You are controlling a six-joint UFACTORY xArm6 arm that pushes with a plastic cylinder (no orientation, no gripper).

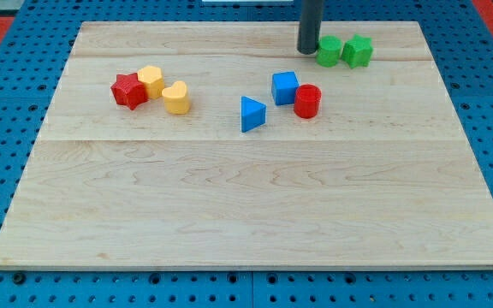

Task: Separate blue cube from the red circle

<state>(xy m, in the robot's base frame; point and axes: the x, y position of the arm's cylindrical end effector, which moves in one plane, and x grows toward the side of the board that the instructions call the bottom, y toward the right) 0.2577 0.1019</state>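
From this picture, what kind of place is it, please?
Probably a robotics lab bench, not a home. A bare wooden board lies on a blue perforated base. Small blocks, such as the blue cube and red circle, sit in front of my tip.

No text, label, brand, number or sign can be read anywhere in the camera view.
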